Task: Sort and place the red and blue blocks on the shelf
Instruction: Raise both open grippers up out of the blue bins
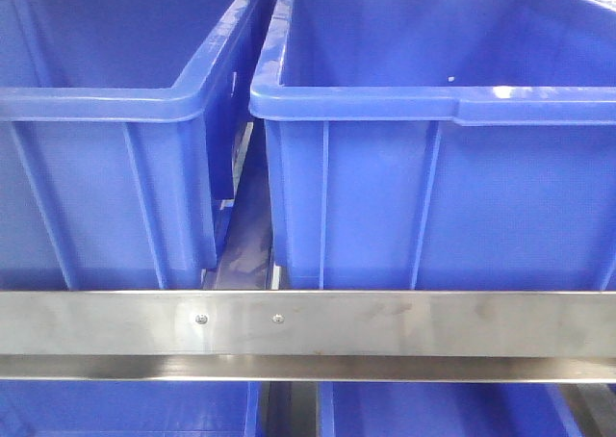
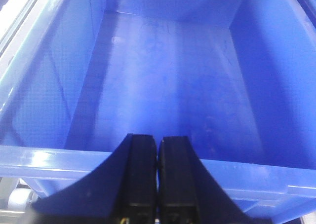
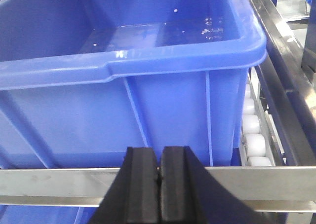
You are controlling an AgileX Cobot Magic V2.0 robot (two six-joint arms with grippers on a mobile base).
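No red or blue block shows in any view. The shelf's brushed steel front rail (image 1: 385, 323) with two small screws runs across the front view, and the same rail (image 3: 59, 184) shows in the right wrist view. My left gripper (image 2: 157, 140) is shut with nothing between its black fingers; it hangs over the near rim of a blue bin (image 2: 44, 160), looking into its bare inside. My right gripper (image 3: 160, 152) is shut too, holding nothing, just in front of the rail and the front wall of a blue bin (image 3: 163, 105).
Two big blue bins (image 1: 106, 158) (image 1: 443, 167) stand side by side on the shelf with a narrow gap between them. More blue bins (image 1: 125, 408) sit on the level below. White rollers (image 3: 256, 142) run along the right bin's side.
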